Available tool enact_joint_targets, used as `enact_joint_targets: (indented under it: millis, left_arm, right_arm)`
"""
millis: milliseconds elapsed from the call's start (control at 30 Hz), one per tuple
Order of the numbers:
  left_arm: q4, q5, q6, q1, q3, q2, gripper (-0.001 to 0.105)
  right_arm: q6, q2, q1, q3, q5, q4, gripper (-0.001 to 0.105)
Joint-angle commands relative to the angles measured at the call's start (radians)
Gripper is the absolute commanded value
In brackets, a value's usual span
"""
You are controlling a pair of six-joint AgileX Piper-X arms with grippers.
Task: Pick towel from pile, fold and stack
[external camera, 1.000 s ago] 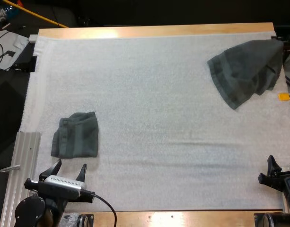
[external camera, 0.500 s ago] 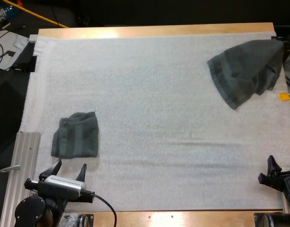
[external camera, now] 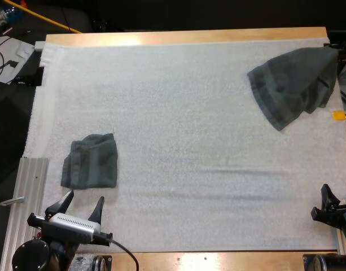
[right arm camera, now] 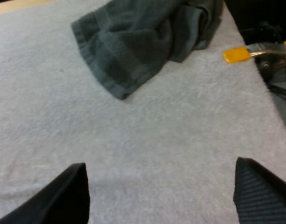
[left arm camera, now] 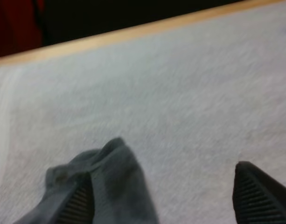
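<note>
A folded dark grey-green towel (external camera: 90, 162) lies on the white mat at the left. My left gripper (external camera: 82, 204) hovers just on the near side of it, open, with nothing between its fingers (left arm camera: 254, 193). In the left wrist view the folded towel (left arm camera: 108, 186) reaches up to one finger. A crumpled towel (external camera: 294, 83) lies at the far right corner of the mat, hanging over the right edge. My right gripper (external camera: 340, 204) stands open near the front right edge, well short of the crumpled towel (right arm camera: 143, 37).
A ribbed metal rail (external camera: 23, 203) runs along the mat's left front edge beside my left arm. The white mat (external camera: 184, 124) spreads bare between the two towels. Wooden table edges (external camera: 184, 36) border the mat at the far and near sides.
Both grippers have shifted only slightly. The towels have not moved.
</note>
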Motion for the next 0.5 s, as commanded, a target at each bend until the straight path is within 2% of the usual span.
enact_joint_targets:
  millis: [0,167,467]
  left_arm:
    - [-0.023,0.073,-0.023,-0.007,-0.044,-0.012,0.061]
    - [-0.037,0.164,-0.026,-0.040,-0.108,0.064,0.061]
    - [-0.054,0.187,-0.026,-0.170,-0.217,0.190,0.061]
  right_arm:
    - [-0.006,0.055,-0.001,-0.073,-0.060,0.022,0.063]
    - [-0.026,0.144,-0.001,-0.160,-0.189,0.036,0.063]
    - [-0.043,0.297,-0.001,-0.313,-0.376,0.059,0.063]
